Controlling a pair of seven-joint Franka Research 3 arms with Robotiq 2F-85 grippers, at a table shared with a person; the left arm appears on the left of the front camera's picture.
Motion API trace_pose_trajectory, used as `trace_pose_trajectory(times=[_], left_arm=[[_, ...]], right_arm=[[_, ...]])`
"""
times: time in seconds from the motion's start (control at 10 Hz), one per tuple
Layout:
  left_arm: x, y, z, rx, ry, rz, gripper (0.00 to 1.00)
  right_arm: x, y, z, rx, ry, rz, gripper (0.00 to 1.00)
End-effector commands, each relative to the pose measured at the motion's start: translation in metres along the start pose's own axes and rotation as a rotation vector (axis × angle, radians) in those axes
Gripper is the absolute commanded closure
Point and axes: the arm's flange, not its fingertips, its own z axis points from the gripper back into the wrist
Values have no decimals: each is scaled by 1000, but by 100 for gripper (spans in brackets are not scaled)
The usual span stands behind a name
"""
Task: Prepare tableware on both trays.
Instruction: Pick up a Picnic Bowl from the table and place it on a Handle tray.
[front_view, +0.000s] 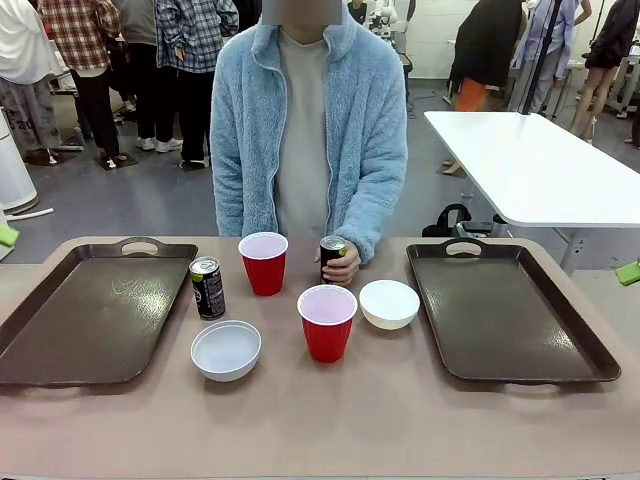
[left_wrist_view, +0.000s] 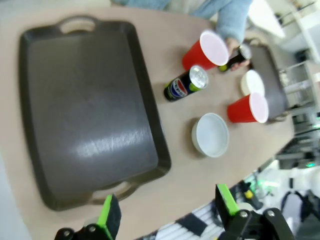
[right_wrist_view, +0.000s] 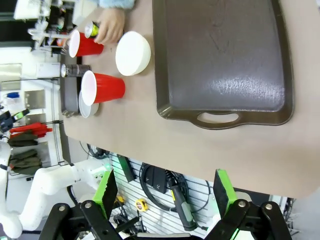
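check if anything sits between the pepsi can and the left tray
Nothing visible does: the Pepsi can stands just off the left tray, beside its rim, the gap between them bare, and the tray holds nothing.

Left gripper (left_wrist_view: 166, 205) past table edge; left tray (left_wrist_view: 85, 115) directly ahead of it. Near bowl (left_wrist_view: 211, 134) ahead, off tray's side; first can (left_wrist_view: 185, 84) just beyond bowl, beside tray rim. Far cup (left_wrist_view: 206, 50) behind that can; person's hand (left_wrist_view: 231, 45) on second can (left_wrist_view: 239, 55), next to far cup. Right gripper (right_wrist_view: 165, 187) past table edge too; right tray (right_wrist_view: 225, 60) ahead. Second bowl (right_wrist_view: 133, 53) just beside that tray; near cup (right_wrist_view: 102, 88) beyond bowl, close by.
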Motion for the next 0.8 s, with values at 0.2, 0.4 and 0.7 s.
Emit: trace_pose_trajectory(times=[0.2,0.4,0.7], left_arm=[[20,-104,-63,355,113,-135,0],[11,-143,-115,435,146,-183,0],[1,-182,-189,479,128,-85,0]], right_arm=[[2,0,-1,18,1,-5,0],[2,0,-1,18,1,-5,0],[2,0,-1,18,1,-5,0]])
